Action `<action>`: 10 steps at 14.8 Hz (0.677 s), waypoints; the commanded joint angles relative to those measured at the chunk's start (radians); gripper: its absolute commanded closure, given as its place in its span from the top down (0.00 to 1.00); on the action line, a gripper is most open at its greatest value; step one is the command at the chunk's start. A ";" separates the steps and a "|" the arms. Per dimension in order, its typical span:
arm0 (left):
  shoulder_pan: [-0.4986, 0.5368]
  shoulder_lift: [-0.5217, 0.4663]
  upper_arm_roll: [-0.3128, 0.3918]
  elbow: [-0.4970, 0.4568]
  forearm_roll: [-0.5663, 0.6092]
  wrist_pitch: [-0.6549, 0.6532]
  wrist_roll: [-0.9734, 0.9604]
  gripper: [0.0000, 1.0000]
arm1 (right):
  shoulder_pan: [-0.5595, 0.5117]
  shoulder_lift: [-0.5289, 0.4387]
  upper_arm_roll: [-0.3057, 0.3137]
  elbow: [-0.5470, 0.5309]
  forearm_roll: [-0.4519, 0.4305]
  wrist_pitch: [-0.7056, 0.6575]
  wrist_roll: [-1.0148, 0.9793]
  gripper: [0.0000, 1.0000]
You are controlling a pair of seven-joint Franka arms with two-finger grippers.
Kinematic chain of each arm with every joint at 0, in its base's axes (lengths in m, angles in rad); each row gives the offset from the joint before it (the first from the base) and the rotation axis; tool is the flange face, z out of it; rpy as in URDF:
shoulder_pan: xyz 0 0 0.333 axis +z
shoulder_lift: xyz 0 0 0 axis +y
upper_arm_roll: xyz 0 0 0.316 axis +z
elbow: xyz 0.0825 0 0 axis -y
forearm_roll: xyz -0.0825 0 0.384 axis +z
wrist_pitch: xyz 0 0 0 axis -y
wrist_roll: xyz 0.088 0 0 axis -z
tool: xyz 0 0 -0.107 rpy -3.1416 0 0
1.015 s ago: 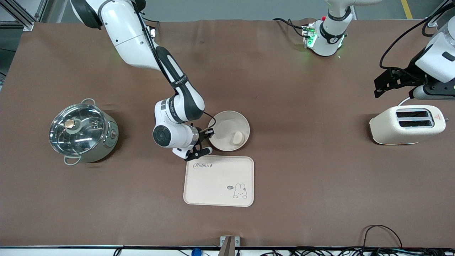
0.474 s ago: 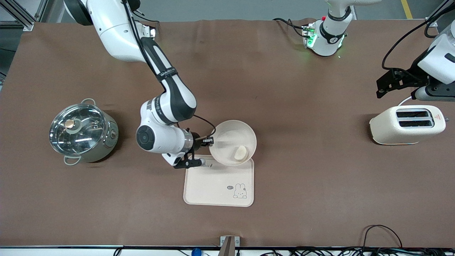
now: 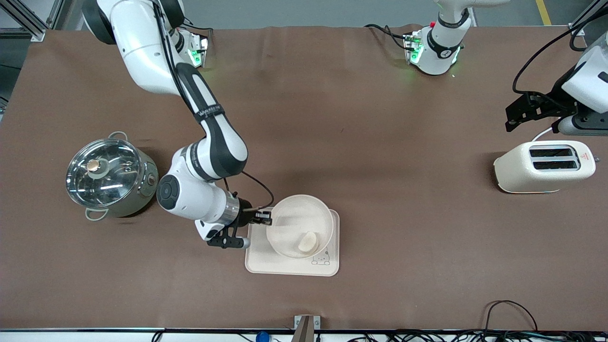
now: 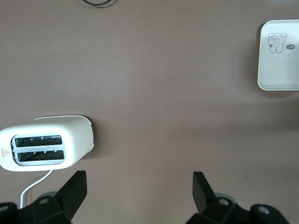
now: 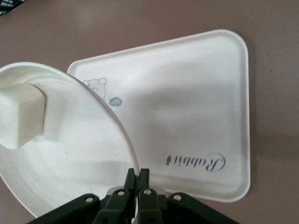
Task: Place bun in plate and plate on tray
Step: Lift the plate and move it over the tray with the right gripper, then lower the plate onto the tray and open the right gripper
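Observation:
My right gripper (image 3: 264, 219) is shut on the rim of the round cream plate (image 3: 289, 222) and holds it over the cream "Rabbit" tray (image 3: 332, 266). The pale bun (image 3: 308, 242) lies in the plate. In the right wrist view the fingers (image 5: 137, 179) pinch the plate's rim (image 5: 119, 128), with the bun (image 5: 21, 116) inside and the tray (image 5: 196, 107) underneath. Whether the plate touches the tray I cannot tell. My left gripper (image 4: 139, 186) is open and empty, up in the air over the table beside the toaster at the left arm's end, and waits.
A steel pot with a glass lid (image 3: 110, 175) stands at the right arm's end of the table. A cream two-slot toaster (image 3: 544, 166) stands at the left arm's end, also in the left wrist view (image 4: 44, 149). A corner of the tray (image 4: 280, 60) shows there too.
My right gripper has carried the plate with the bun from the table beside the tray toward the front camera, to over the tray. The left arm has barely moved.

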 commanded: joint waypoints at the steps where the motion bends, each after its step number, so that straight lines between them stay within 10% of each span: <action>1: 0.016 0.002 0.003 0.009 -0.017 -0.008 0.020 1.00 | -0.024 0.091 0.010 0.097 0.012 0.022 0.027 0.00; 10: 0.053 0.012 0.002 0.009 -0.016 -0.006 0.061 1.00 | -0.035 0.159 0.009 0.091 0.007 0.033 0.024 0.09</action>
